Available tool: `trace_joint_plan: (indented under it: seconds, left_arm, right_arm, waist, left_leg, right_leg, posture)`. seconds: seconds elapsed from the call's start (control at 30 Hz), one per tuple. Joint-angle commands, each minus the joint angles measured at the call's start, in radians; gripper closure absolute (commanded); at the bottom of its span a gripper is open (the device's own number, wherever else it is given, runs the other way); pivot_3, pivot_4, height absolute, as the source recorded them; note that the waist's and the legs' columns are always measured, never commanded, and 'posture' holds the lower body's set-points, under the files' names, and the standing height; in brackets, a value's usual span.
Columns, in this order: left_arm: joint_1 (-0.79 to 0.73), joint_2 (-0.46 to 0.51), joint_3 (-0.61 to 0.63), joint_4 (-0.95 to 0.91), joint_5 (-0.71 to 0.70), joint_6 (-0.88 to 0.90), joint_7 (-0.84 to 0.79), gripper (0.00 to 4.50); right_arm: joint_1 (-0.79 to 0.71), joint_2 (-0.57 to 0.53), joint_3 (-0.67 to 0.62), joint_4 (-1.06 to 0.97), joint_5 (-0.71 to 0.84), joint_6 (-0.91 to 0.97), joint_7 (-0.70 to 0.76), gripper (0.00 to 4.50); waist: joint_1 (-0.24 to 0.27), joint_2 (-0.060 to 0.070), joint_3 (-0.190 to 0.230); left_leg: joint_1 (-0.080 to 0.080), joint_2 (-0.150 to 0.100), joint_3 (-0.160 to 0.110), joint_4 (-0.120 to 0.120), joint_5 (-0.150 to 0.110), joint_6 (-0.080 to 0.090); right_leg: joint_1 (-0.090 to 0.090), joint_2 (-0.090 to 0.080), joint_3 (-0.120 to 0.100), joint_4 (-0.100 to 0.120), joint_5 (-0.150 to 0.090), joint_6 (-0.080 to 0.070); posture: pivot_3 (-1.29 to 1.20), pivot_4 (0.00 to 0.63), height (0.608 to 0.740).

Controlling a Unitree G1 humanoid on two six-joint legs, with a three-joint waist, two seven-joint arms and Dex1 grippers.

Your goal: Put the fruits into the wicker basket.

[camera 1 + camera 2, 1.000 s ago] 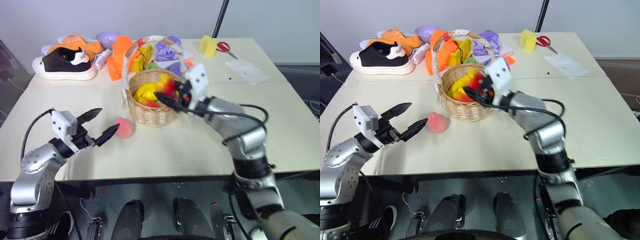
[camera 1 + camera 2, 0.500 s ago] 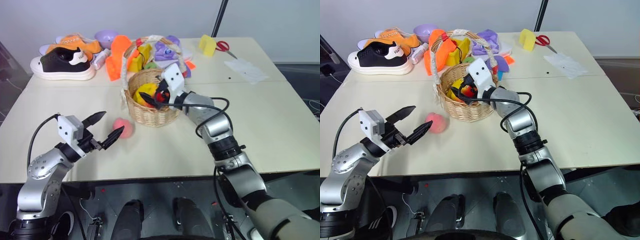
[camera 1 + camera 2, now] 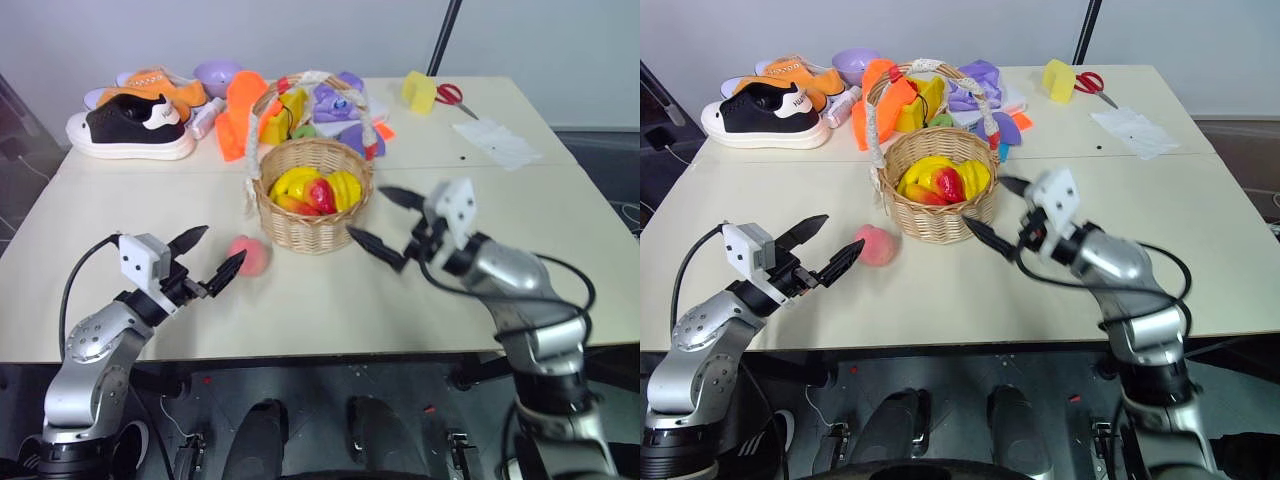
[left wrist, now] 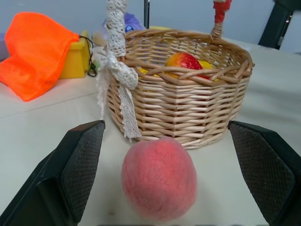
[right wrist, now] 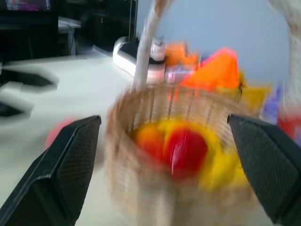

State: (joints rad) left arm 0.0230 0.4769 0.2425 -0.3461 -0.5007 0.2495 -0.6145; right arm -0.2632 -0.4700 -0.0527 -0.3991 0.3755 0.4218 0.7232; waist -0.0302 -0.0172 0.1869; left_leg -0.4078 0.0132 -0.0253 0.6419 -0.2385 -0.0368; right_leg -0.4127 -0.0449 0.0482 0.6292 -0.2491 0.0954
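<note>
table (image 3: 560,240) with basket (image 3: 312,220), peach (image 3: 250,256)

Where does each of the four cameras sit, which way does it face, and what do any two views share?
Left eye view: on the head, looking down over the table; both arms show, left tool and right tool open.
Right eye view: beside it, same scene.
Left wrist view: on the left wrist, facing the peach before the wicker basket; its own fingers show.
Right wrist view: on the right wrist, facing the basket and the fruits inside; its own fingers show.
Shared: both wrist views show the basket.
</note>
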Motion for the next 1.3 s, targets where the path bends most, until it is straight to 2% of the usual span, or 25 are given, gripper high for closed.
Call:
trace_joint_plan:
  seconds: [0.03, 0.1, 0.2, 0.33, 0.43, 0.57, 0.93, 1.03, 1.07, 1.23, 1.3]
  left_arm:
    - [-0.029, -0.003, -0.006, 0.009, 0.051, 0.013, 0.066, 0.0]
    - [-0.037, -0.006, -0.007, 0.013, 0.059, 0.012, 0.076, 0.0]
    - [-0.062, -0.035, -0.052, -0.016, 0.048, 0.125, 0.145, 0.0]
    - [-0.09, -0.033, -0.105, -0.041, 0.132, 0.174, 0.217, 0.0]
    - [-0.119, -0.05, -0.117, -0.06, 0.085, 0.283, 0.241, 0.0]
    - [-0.151, -0.037, -0.148, -0.048, 0.097, 0.357, 0.24, 0.0]
    - [-0.246, -0.061, -0.203, 0.047, 0.136, 0.373, 0.239, 0.0]
    - [-0.246, -0.065, -0.22, 0.056, 0.158, 0.361, 0.238, 0.86]
    - [-0.245, -0.065, -0.221, 0.055, 0.163, 0.362, 0.239, 1.3]
    - [-0.228, -0.054, -0.211, 0.05, 0.171, 0.36, 0.229, 1.3]
    - [-0.233, -0.075, -0.184, 0.03, 0.13, 0.373, 0.228, 1.3]
  right_arm:
    - [0.099, -0.07, -0.063, -0.079, 0.011, -0.115, 0.077, 0.02]
    - [0.134, -0.094, -0.061, -0.078, 0.006, -0.149, 0.098, 0.02]
    - [0.176, -0.126, -0.08, -0.043, -0.008, -0.187, 0.107, 0.02]
    - [0.167, -0.125, -0.063, -0.029, -0.01, -0.216, 0.108, 0.02]
    - [0.161, -0.119, -0.042, -0.031, -0.007, -0.22, 0.107, 0.02]
    - [0.144, -0.118, -0.025, -0.014, -0.018, -0.23, 0.104, 0.02]
    - [0.137, -0.115, 0.0, -0.003, -0.031, -0.233, 0.095, 0.02]
    - [0.137, -0.119, -0.006, -0.002, -0.026, -0.229, 0.094, 0.0]
    - [0.137, -0.119, -0.008, -0.001, -0.024, -0.229, 0.094, 0.0]
    - [0.143, -0.123, -0.018, 0.0, -0.004, -0.222, 0.103, 0.0]
    - [0.138, -0.124, -0.02, 0.01, -0.008, -0.228, 0.1, 0.0]
  waist:
    - [0.001, 0.0, 0.0]
    - [-0.003, 0.0, 0.0]
    - [-0.005, 0.0, 0.0]
    - [-0.001, -0.001, 0.0]
    - [0.005, -0.001, 0.0]
    - [0.014, -0.001, 0.0]
    - [0.018, -0.001, 0.0]
    - [0.017, -0.001, 0.0]
    - [0.018, -0.001, 0.0]
    - [0.018, -0.001, 0.0]
    - [0.018, -0.001, 0.0]
  left_leg:
    - [0.001, 0.0, 0.001, 0.0, 0.0, 0.0]
    - [0.001, 0.0, 0.001, 0.002, 0.0, 0.0]
    - [0.001, 0.001, 0.001, 0.002, 0.0, 0.0]
    - [0.001, 0.0, 0.001, 0.002, 0.0, 0.0]
    - [0.001, 0.0, 0.001, 0.002, 0.0, 0.0]
    - [0.001, 0.0, 0.001, 0.003, 0.0, 0.0]
    - [0.001, -0.001, 0.0, 0.003, 0.0, 0.0]
    - [0.001, -0.001, 0.0, 0.003, 0.0, 0.0]
    - [0.001, -0.001, 0.0, 0.003, 0.0, 0.0]
    - [0.001, -0.001, 0.0, 0.004, 0.0, 0.0]
    - [0.001, -0.001, 0.0, 0.004, 0.0, 0.0]
  right_leg:
    - [0.0, 0.0, 0.0, 0.0, 0.0, 0.0]
    - [0.0, 0.001, 0.001, 0.0, 0.0, 0.0]
    - [0.001, 0.001, 0.001, 0.0, 0.0, 0.0]
    - [0.001, 0.001, 0.001, 0.0, 0.0, 0.0]
    - [0.001, 0.001, 0.001, 0.0, 0.0, 0.001]
    - [0.001, 0.001, 0.001, 0.0, 0.0, 0.001]
    - [0.002, 0.001, 0.001, 0.0, 0.0, 0.0]
    - [0.002, 0.001, 0.001, 0.0, 0.0, 0.0]
    - [0.002, 0.001, 0.001, 0.0, 0.0, 0.001]
    - [0.002, 0.001, 0.001, 0.0, 0.0, 0.001]
    - [0.002, 0.001, 0.001, 0.0, 0.0, 0.001]
  posture:
    - [0.0, 0.15, 0.74]
    - [0.0, 0.15, 0.74]
    - [0.0, 0.15, 0.74]
    - [0.0, 0.15, 0.74]
    - [0.0, 0.15, 0.74]
    - [0.0, 0.15, 0.74]
    - [0.0, 0.15, 0.74]
    - [0.0, 0.15, 0.74]
    - [0.0, 0.15, 0.74]
    - [0.0, 0.15, 0.74]
    - [0.0, 0.15, 0.74]
